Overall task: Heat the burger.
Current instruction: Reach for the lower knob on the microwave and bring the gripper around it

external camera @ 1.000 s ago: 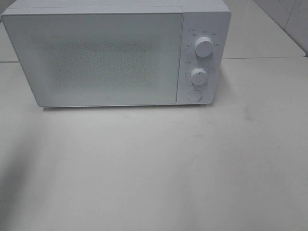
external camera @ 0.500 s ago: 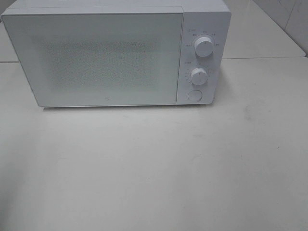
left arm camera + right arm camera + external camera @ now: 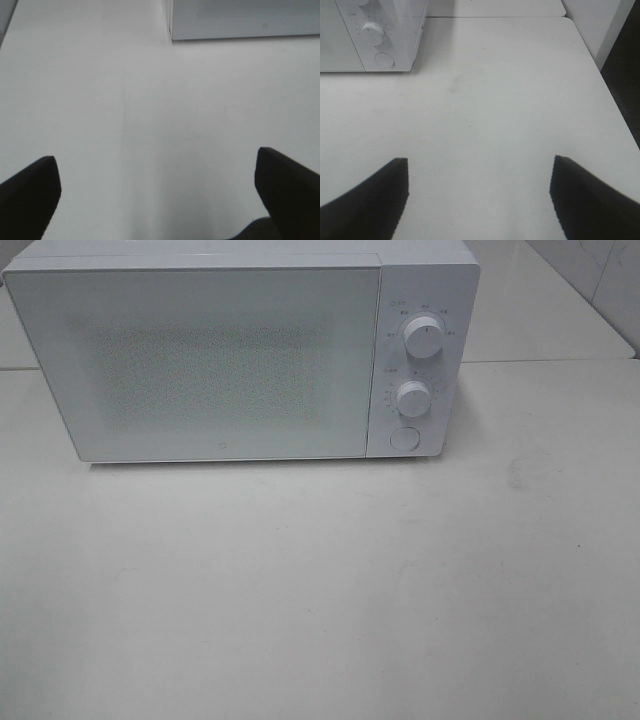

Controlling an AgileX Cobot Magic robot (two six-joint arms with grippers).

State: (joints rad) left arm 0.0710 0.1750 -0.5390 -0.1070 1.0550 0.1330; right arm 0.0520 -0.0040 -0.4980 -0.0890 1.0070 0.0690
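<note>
The burger is out of view in every frame. A white microwave (image 3: 230, 350) stands at the back of the white table with its door shut; two round knobs (image 3: 424, 338) and a round button (image 3: 404, 438) are on its right panel. Its corner shows in the left wrist view (image 3: 240, 20) and its knob panel in the right wrist view (image 3: 375, 35). My left gripper (image 3: 157, 187) is open and empty over bare table. My right gripper (image 3: 479, 192) is open and empty over bare table, to the right of the microwave. Neither arm shows in the exterior view.
The white table (image 3: 320, 590) stretches in front of the microwave. Its right edge (image 3: 607, 100) drops off to a dark floor. A seam between tables runs behind the microwave (image 3: 540, 361).
</note>
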